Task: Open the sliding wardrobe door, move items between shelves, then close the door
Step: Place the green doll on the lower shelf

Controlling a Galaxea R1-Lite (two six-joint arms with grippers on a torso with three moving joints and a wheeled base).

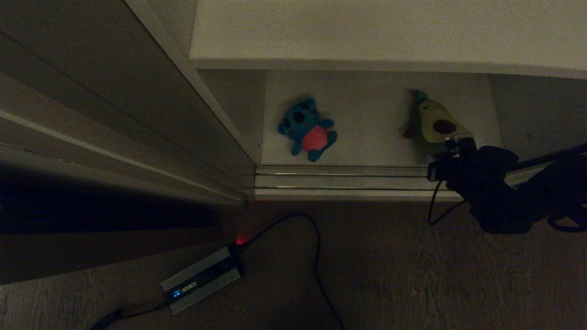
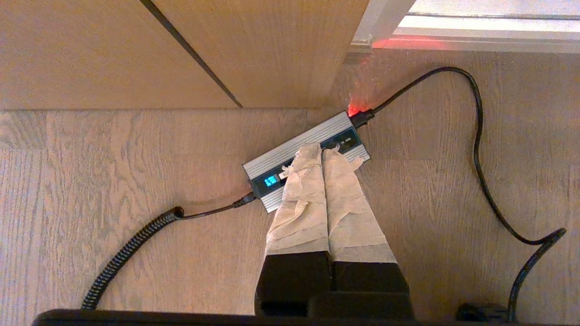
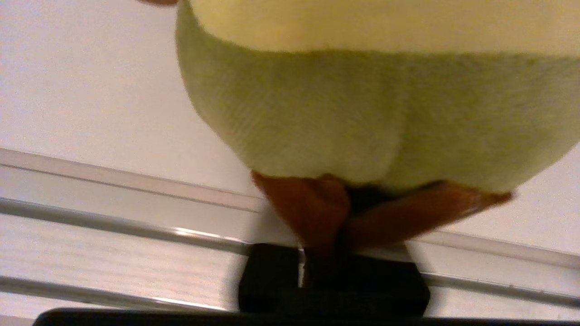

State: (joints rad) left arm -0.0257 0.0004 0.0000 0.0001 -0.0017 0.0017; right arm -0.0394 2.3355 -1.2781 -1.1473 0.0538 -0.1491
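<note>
Plush toys, two, on the bottom shelf [image 1: 376, 119] behind the floor track [image 1: 344, 181]: teal monster [image 1: 306, 128] near the shelf's left end, avocado [image 1: 438, 126] near its right end. Sliding wardrobe door [image 1: 114, 91] stands at left. Right gripper [image 1: 451, 146] at the avocado's lower end, whether its jaws grip cannot be told. Left gripper [image 2: 322, 156], jaws closed, pointing toward the grey box [image 2: 306, 158] on the floor [image 2: 113, 181].
</note>
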